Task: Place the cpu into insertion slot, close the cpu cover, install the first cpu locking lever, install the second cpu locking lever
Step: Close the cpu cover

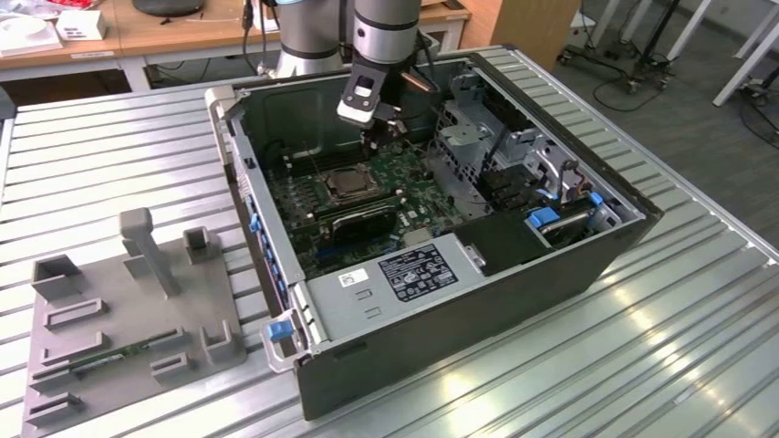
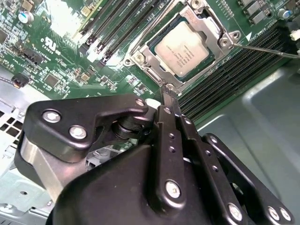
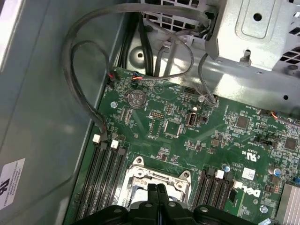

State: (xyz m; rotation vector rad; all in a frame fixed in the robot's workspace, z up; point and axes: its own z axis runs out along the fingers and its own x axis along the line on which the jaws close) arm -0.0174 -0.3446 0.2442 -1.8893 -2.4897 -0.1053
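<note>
The cpu (image 2: 183, 49) lies flat in the insertion slot (image 1: 347, 185) on the green board, its silver top showing. The cpu cover (image 2: 210, 24), a silver frame, lies down around it. A thin metal lever (image 2: 265, 48) juts from one socket corner across the memory slots. A second thin rod (image 2: 152, 23) runs along another side of the socket. My gripper (image 2: 167, 91) is shut with nothing between its fingers, its tips just above the socket's edge. The first wrist view has the gripper (image 3: 157, 188) over the cover (image 3: 140, 172). In the exterior view the gripper (image 1: 379, 135) hangs inside the case.
Long black memory slots (image 3: 105, 173) flank the socket on both sides. Grey cables (image 3: 84, 79) loop along the case wall. A metal drive cage (image 1: 469, 137) and power supply (image 1: 402, 274) crowd the case. A grey fixture plate (image 1: 122, 319) lies at the exterior view's left.
</note>
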